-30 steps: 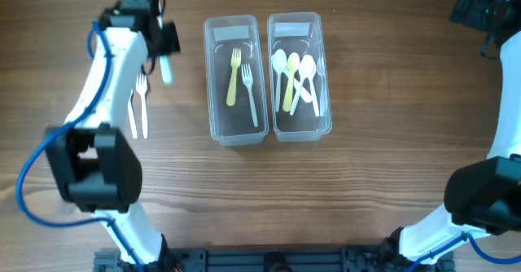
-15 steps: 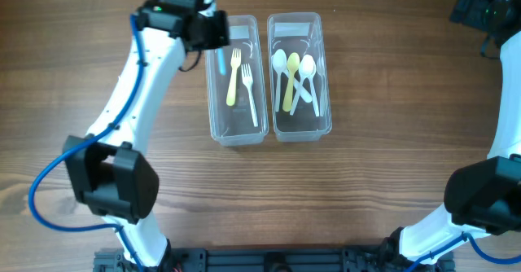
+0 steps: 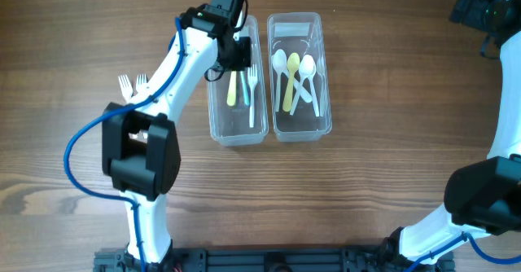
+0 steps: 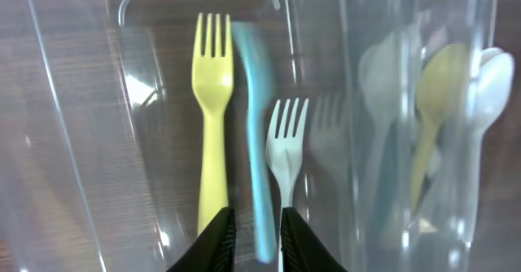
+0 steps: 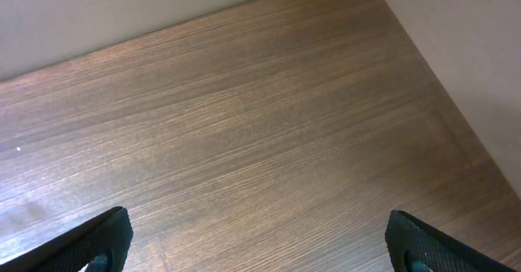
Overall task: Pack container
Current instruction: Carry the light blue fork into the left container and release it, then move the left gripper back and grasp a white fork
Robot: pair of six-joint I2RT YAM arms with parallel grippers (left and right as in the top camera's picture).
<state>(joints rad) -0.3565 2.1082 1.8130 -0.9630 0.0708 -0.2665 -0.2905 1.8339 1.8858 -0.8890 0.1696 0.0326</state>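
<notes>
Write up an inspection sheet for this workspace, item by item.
Surface: wooden table, no spills seen.
Job's things: left container holds a yellow fork, a white fork and a blurred blue utensil between them; right container holds spoons; two white forks lie outside on the table.
Clutter: nothing seen.
Grippers: left gripper over the left container, jaws narrowly parted about the blue utensil's end, grip unclear; right gripper open over bare table.
Cables: blue cable loops beside the left arm.
Surroundings: pale wall beyond the table edge.
</notes>
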